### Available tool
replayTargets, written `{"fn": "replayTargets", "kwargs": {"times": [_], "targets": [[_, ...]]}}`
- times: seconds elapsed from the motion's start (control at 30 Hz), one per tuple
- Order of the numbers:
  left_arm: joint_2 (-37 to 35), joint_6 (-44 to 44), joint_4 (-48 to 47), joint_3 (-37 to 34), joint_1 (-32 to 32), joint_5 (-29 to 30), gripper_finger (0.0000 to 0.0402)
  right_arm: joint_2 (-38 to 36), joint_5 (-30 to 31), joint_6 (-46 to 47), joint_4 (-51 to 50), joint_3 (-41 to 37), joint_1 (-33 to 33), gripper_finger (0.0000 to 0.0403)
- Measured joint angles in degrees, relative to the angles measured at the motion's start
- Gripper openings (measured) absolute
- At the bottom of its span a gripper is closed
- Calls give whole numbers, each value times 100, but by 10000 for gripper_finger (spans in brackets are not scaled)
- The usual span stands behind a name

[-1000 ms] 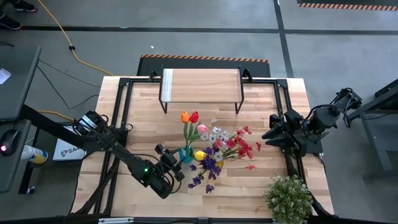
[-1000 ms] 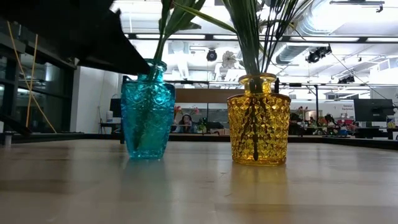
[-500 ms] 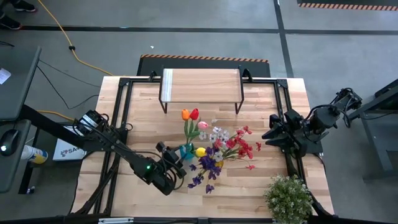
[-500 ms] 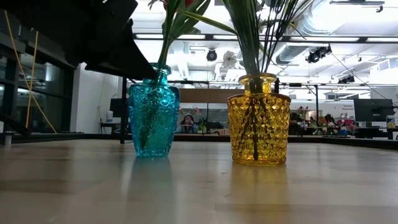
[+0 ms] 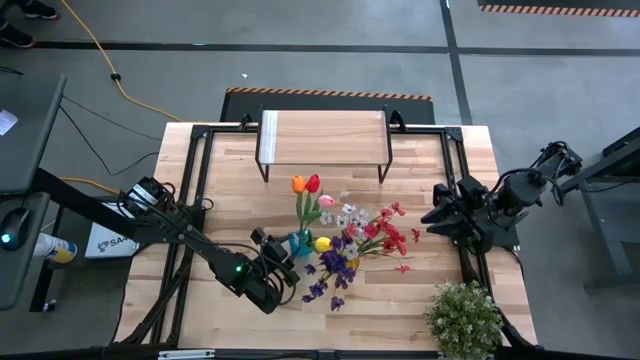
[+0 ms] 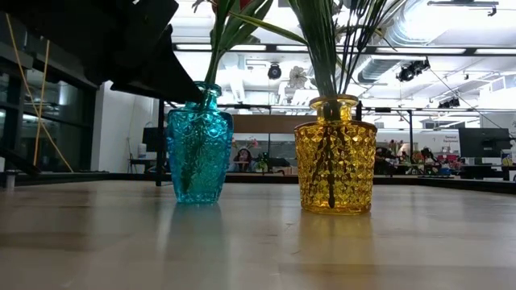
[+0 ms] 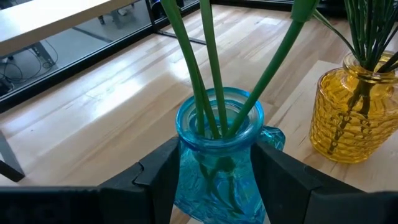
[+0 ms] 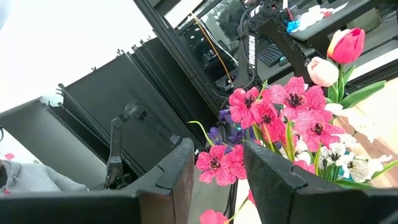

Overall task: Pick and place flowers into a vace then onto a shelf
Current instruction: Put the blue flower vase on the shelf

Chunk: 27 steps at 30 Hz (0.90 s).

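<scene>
The left gripper (image 7: 214,180) sits above the counter (image 5: 420,160) with its jaws clamped on the blue glass vase (image 7: 219,155), one finger on each side of the body just below the rim. The vase stands upright between the jaws, and its long axis is vertical, square to the closing line of the jaws. Three green stems (image 7: 208,68) rise out of its mouth and lean slightly apart.

The shelf (image 5: 322,138) lies ahead of the left jaws, across the counter at its far edge, well apart from the vase. The left arm is the nearer arm to both vase and shelf path; judged from this layout, the coming move is a lift and carry forward to the shelf top, keeping the vase vertical.

The right gripper (image 8: 214,180) waits over the counter's right side. Its jaws stand apart and hold nothing, and the flowers (image 8: 280,118) lie beyond them.

Count:
- Vases: two, one blue and one yellow glass vase (image 6: 334,155), standing just beside each other, both loaded with stems.
- Tulips above the blue vase: orange, red, pink.
- Shelf: one.
- Potted plant (image 5: 463,318): one, at the counter's near right corner.
</scene>
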<state>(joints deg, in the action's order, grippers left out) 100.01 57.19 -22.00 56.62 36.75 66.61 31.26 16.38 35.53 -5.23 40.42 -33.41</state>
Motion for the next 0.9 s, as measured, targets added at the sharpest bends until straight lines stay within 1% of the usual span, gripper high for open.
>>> {"fn": "replayTargets", "kwargs": {"times": [0.4, 0.9], "targets": [[0, 4, 0, 0, -1, 0, 227, 257, -40, 42, 1, -1, 1, 130], [0, 93, 155, 0, -4, 2, 227, 287, -42, 44, 210, -7, 0, 130]]}}
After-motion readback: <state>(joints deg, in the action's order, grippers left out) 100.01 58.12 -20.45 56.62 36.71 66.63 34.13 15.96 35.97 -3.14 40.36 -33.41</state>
